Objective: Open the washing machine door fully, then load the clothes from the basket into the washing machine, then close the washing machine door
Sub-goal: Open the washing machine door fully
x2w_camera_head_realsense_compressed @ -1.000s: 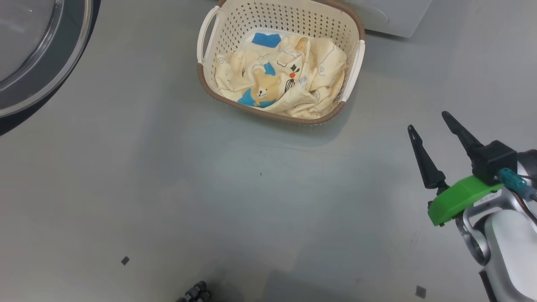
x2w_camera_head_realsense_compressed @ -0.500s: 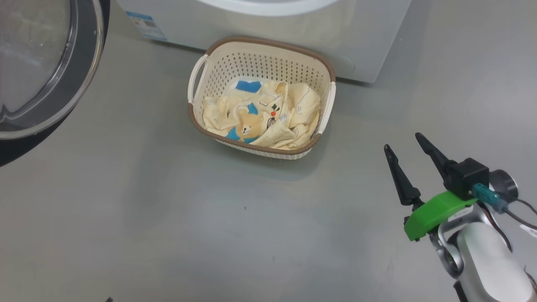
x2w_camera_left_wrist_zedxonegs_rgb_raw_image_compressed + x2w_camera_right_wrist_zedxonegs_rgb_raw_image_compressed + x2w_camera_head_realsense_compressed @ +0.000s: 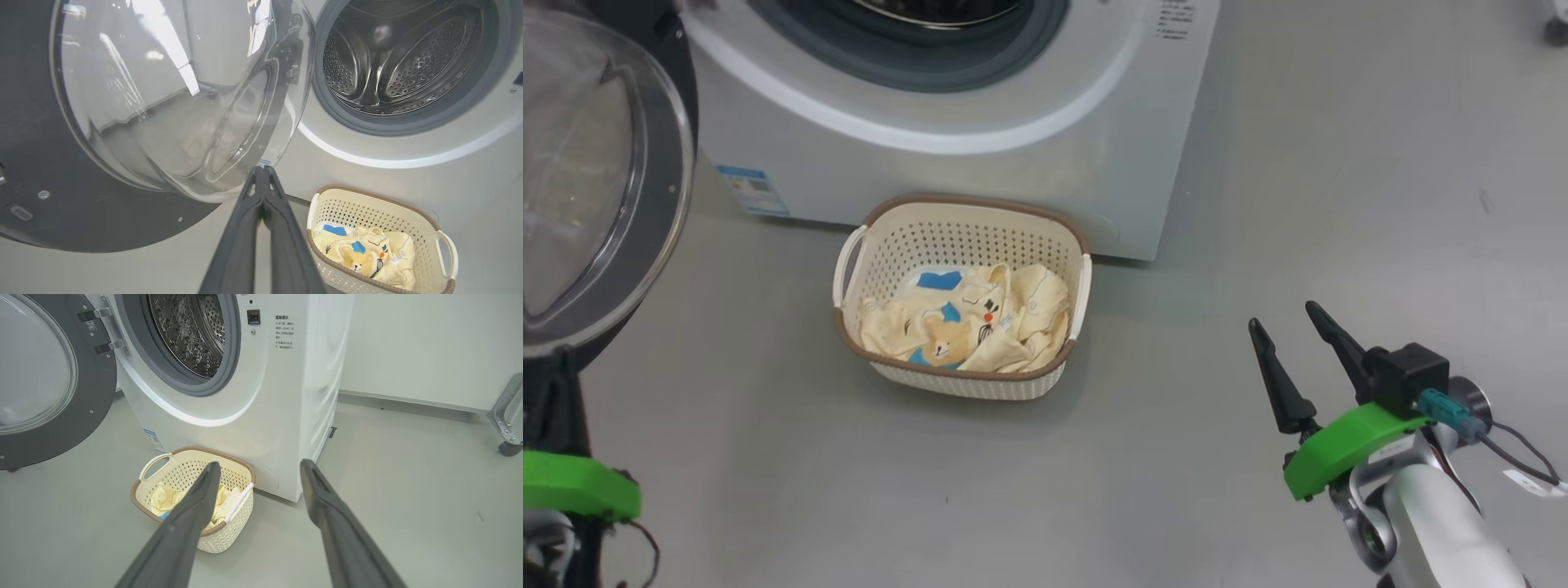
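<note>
Black-rimmed round glass door (image 3: 155,114) stands wide, clearing your load path | left gripper (image 3: 261,169) together | right gripper (image 3: 1282,314) apart, facing cream perforated basket (image 3: 964,382)

The right jaws are two long, slim black fingers (image 3: 1278,384) tapering to points, mounted on a bright green bracket (image 3: 1339,461). Behind it sits a black box (image 3: 1409,376) with a teal plug (image 3: 1441,407) and thin dark cables (image 3: 1525,447); the forearm (image 3: 1437,523) is smooth silver-white. The left jaws have a matching green mount (image 3: 572,486) and dark grey fingers (image 3: 241,245)
</note>
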Available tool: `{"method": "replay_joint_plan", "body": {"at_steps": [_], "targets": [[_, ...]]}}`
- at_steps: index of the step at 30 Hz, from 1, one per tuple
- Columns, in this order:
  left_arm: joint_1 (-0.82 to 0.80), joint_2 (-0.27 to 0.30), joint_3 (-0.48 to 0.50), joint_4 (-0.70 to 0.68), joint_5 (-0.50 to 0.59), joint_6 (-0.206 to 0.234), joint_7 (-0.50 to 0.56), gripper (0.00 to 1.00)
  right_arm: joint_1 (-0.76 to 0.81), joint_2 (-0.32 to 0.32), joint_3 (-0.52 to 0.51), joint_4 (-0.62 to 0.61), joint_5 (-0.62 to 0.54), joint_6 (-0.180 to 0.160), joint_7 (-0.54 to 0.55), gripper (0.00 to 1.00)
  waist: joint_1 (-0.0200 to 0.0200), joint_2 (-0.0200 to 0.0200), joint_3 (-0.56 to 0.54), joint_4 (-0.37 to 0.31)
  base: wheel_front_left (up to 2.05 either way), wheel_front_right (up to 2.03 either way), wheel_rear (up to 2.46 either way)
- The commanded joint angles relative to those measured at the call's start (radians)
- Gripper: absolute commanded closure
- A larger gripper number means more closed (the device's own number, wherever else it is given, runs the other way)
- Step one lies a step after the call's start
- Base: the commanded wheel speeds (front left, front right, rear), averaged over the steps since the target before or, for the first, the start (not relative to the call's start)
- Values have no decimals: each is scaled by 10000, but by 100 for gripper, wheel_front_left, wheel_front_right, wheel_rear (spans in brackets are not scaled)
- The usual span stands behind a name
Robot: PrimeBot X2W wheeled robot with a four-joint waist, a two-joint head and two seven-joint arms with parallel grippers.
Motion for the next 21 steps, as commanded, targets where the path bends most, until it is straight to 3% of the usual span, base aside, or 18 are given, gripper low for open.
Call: {"method": "replay_joint_plan", "body": {"at_steps": [1,11,21], "targets": [[3,317,253,-686,99,88,132,100,-74,77,146,-289,86,0,-98,0,1,-1,-494,-526,0,0,0],[1546,-467,-479,-3081,198,584,971,100,245,202,153,-773,186,0,-103,0,1,-1,-1011,-1423,0,0,0],[2569,-1039,-939,-3789,162,790,978,100,633,227,225,-884,253,0,-104,0,1,-1,-1635,-1995,0,0,0]]}}
